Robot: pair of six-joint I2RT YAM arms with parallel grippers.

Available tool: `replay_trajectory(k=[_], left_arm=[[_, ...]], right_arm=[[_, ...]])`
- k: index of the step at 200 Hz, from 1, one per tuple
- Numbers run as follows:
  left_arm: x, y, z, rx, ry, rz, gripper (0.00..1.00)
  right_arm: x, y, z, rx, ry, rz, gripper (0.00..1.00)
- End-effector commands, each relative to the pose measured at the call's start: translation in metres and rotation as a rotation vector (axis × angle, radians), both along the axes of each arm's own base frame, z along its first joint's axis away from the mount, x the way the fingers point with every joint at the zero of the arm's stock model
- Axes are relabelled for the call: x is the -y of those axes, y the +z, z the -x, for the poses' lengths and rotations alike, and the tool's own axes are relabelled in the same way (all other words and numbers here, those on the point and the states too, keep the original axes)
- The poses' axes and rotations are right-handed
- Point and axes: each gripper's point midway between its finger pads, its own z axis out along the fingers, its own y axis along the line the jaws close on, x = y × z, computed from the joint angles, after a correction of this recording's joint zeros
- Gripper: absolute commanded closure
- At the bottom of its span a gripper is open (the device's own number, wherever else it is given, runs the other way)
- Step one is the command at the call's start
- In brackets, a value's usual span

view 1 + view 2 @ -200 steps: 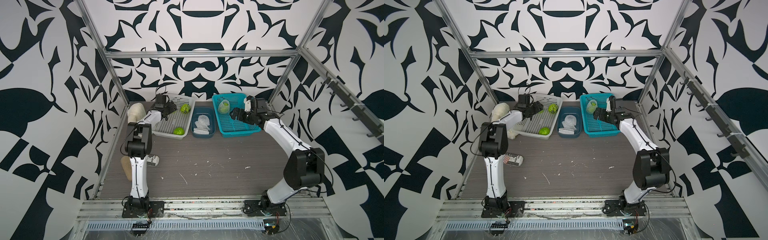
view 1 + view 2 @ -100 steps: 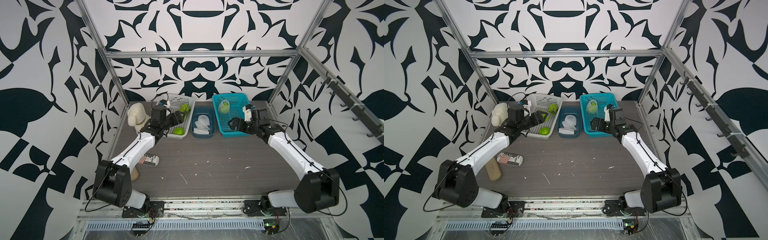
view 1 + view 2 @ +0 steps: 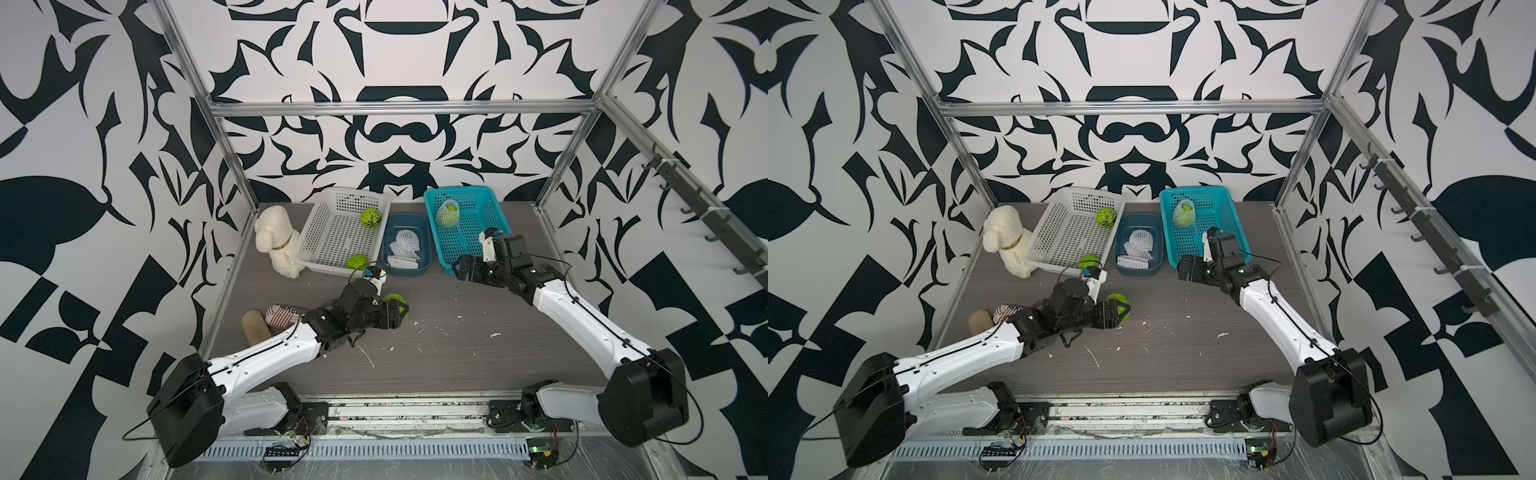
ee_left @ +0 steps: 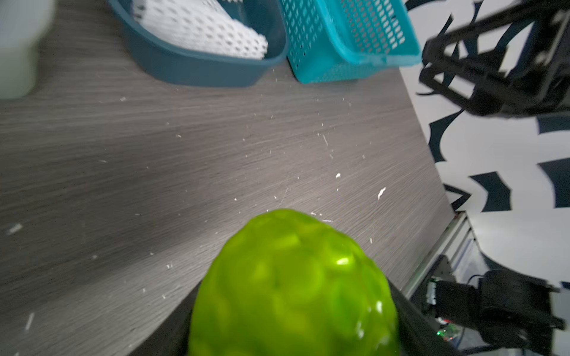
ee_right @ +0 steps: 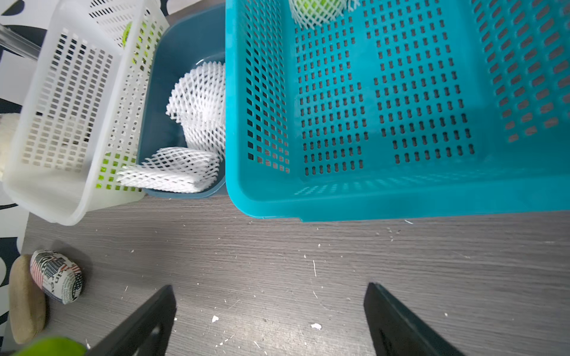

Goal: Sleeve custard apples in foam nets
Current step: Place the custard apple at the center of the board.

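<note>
My left gripper (image 3: 397, 309) is shut on a bright green custard apple (image 3: 392, 299) and holds it just above the middle of the table; this fruit fills the bottom middle of the left wrist view (image 4: 293, 292). Two more custard apples (image 3: 370, 217) (image 3: 358, 262) lie in the white basket (image 3: 332, 241). A fourth one, sleeved in a net (image 3: 447, 212), sits at the back of the teal basket (image 3: 465, 245). White foam nets (image 3: 405, 249) (image 5: 197, 104) are piled in the dark blue tray (image 3: 405, 272). My right gripper (image 3: 459, 266) (image 5: 270, 288) hangs open and empty above the table, by the teal basket's front edge.
A white plush dog (image 3: 276, 241) sits left of the white basket. A striped can-like object (image 3: 284, 314) and a tan block (image 3: 255, 327) lie at the table's left edge, beside my left forearm. White foam crumbs dot the table.
My left arm has drawn back from the white basket to the table's middle with a custard apple in its grip. My right arm has pulled out of the teal basket, still open.
</note>
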Motion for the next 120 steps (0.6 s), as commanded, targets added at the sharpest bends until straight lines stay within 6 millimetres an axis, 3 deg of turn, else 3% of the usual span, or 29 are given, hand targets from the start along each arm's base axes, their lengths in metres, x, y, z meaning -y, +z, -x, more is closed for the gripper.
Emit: replay_trajectory(k=[1, 73, 120], left_arm=[[0.001, -0.025, -0.011, 0.052, 0.05, -0.117, 0.36], [0.014, -0.066, -0.016, 0.024, 0.045, -0.208, 0.33], [0.019, -0.07, -0.015, 0.006, 0.031, -0.2, 0.16]], right_arm=[[-0.002, 0.014, -0.005, 0.059, -0.016, -0.003, 0.01], [-0.003, 0.016, 0.0, 0.04, 0.007, 0.009, 0.01], [-0.005, 0.032, -0.008, 0.064, 0.03, 0.035, 0.0]])
